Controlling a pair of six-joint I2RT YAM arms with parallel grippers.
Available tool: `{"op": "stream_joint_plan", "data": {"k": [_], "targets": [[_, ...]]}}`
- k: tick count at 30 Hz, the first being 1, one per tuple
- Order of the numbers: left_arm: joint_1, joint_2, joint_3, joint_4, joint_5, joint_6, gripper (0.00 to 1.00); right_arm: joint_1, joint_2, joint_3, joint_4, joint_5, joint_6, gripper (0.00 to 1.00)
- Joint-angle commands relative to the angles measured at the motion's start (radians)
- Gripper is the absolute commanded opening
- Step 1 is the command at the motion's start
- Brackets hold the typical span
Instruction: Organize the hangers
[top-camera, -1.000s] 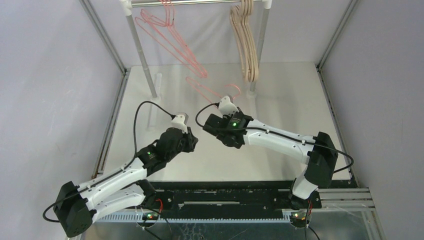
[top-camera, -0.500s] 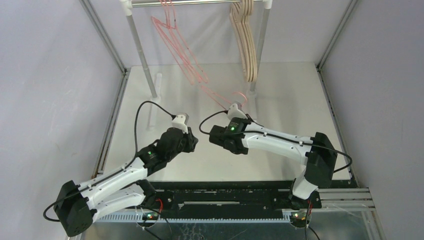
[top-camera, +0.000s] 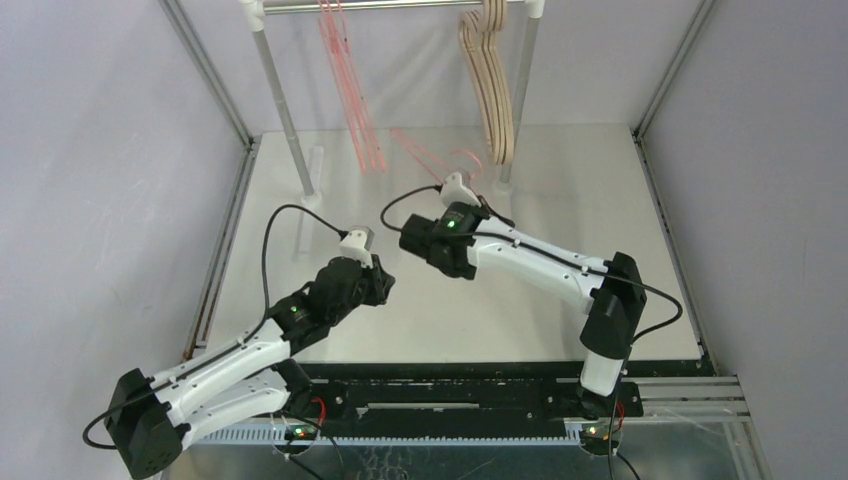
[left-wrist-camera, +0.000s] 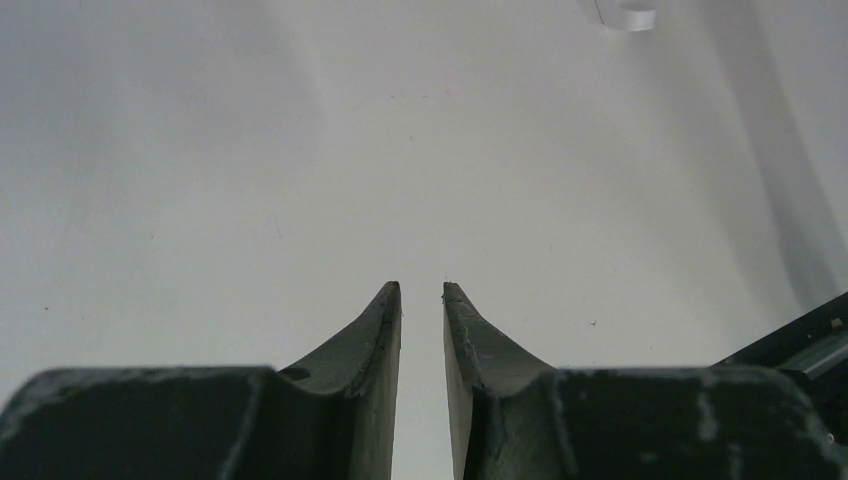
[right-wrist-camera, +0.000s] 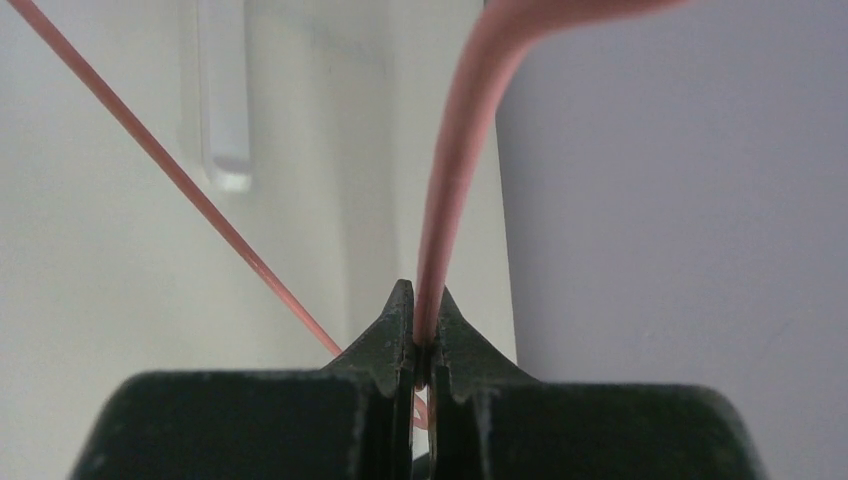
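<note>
Several thin pink-red wire hangers (top-camera: 350, 100) hang on the left part of the silver rail (top-camera: 400, 5), and several beige wooden hangers (top-camera: 495, 100) hang on its right part. My right gripper (top-camera: 462, 182) is shut on another pink wire hanger (top-camera: 425, 150) and holds it off the table below the rail, between the two groups. In the right wrist view the wire (right-wrist-camera: 450, 180) rises from between the closed fingers of the gripper (right-wrist-camera: 423, 300). My left gripper (top-camera: 385, 285) hovers low over the bare table, its jaws almost together and empty (left-wrist-camera: 422, 290).
The rail stands on two posts (top-camera: 285, 110) (top-camera: 515, 100) with white joints. A white post foot shows in the left wrist view (left-wrist-camera: 625, 12) and the right wrist view (right-wrist-camera: 222, 90). Grey walls and a metal frame (top-camera: 670, 70) enclose the white table (top-camera: 600, 190).
My right gripper has carried its pink hanger back and up toward the rail. The hanging pink hangers have swung from a slant to nearly straight. The left arm has barely moved.
</note>
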Motion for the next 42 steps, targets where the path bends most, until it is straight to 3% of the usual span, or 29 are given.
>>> {"op": "stream_joint_plan", "data": {"k": [1,5,10,22,30,42], "targets": [[0.006,-0.040,-0.011,0.010,-0.006,0.019,0.26,-0.057,-0.013,0.108,0.196,0.068,-0.224,0.00],[0.006,-0.071,-0.010,-0.010,-0.020,0.024,0.27,-0.107,-0.040,0.115,0.469,0.038,-0.474,0.00],[0.006,-0.101,-0.002,-0.047,-0.035,0.034,0.27,-0.145,-0.005,0.183,0.659,0.018,-0.675,0.00],[0.006,-0.122,0.032,-0.095,-0.026,0.044,0.27,-0.202,0.286,0.731,0.811,-0.054,-0.982,0.00],[0.006,-0.123,0.036,-0.118,-0.033,0.054,0.27,-0.241,0.347,0.778,0.963,-0.072,-1.079,0.00],[0.006,-0.074,0.097,-0.120,-0.042,0.085,0.28,-0.287,0.316,0.760,0.880,-0.126,-0.954,0.00]]}}
